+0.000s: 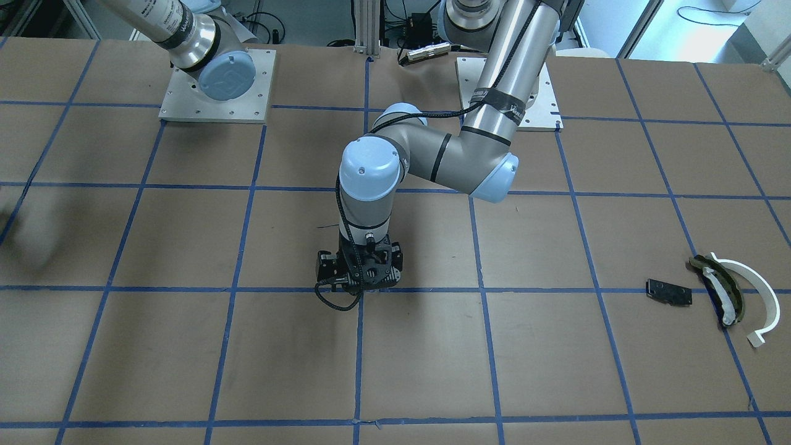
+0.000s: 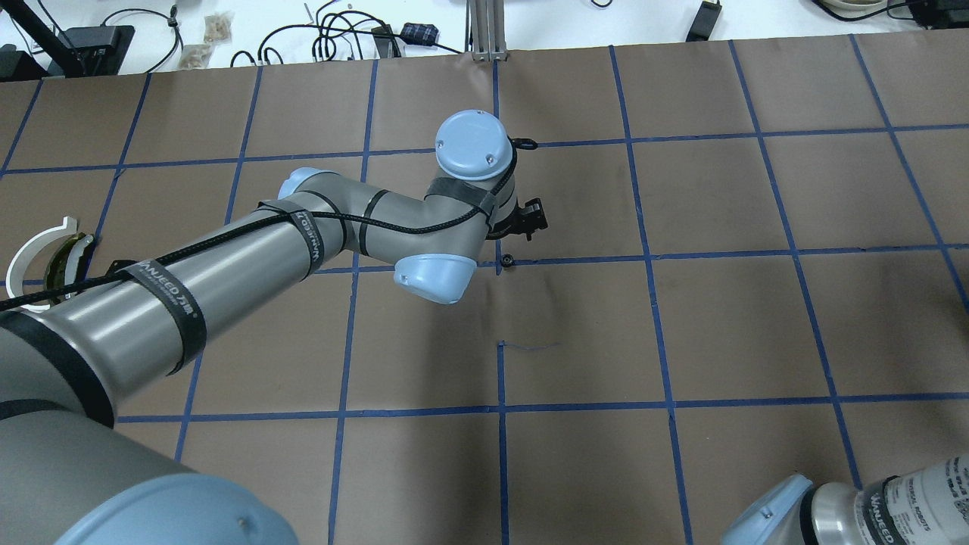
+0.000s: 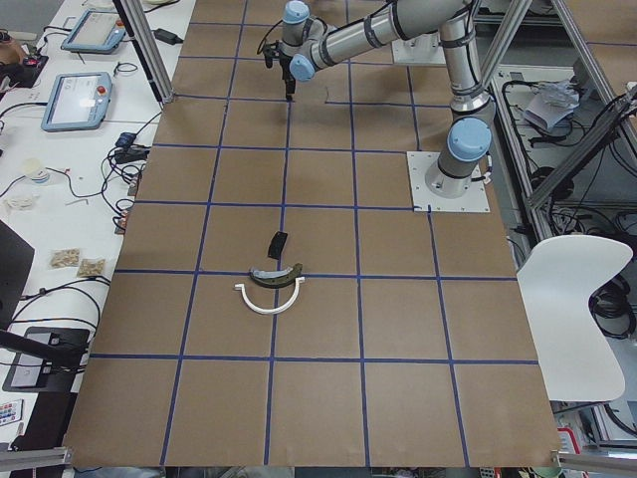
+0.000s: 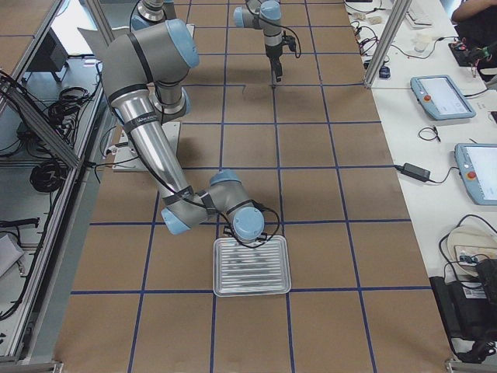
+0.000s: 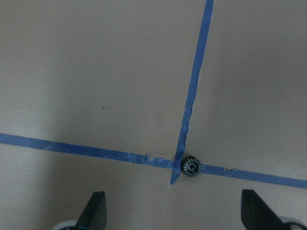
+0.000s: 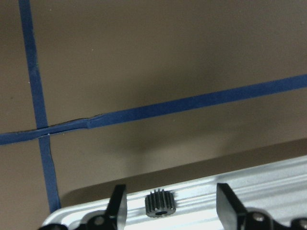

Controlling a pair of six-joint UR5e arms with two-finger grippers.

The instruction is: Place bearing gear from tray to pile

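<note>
The left gripper (image 5: 172,200) is hovering over the middle of the surface (image 1: 185,346), pointing straight down, with its two fingers (image 5: 95,210) standing wide apart and holding nothing. Below it, the bearing gear (image 5: 191,167), a tiny black toothed wheel, is lying flat on the brown paper. It is touching the crossing of two blue tape lines (image 5: 180,160) and is sitting in the gap between the fingers, with neither finger touching it. In the overhead view the same gear is showing just beside the wrist, on the side nearer the robot.

The pile (image 1: 724,295) is lying toward the surface's left end, well apart from the gear. A white curved arc (image 1: 764,288) is cupping a dark olive curved piece (image 1: 709,271) with a white inside, and a flat black plate (image 1: 668,292) is resting just beside them, apart from both.

Toward the surface's right end, the right arm is bending low over the near rim of a ridged metal tray (image 4: 256,276). The right gripper (image 6: 171,194) is also spread apart. A second gear (image 6: 160,205) is lying in the tray between the two fingers, closer to one of them, and neither finger is clamping it.
</note>
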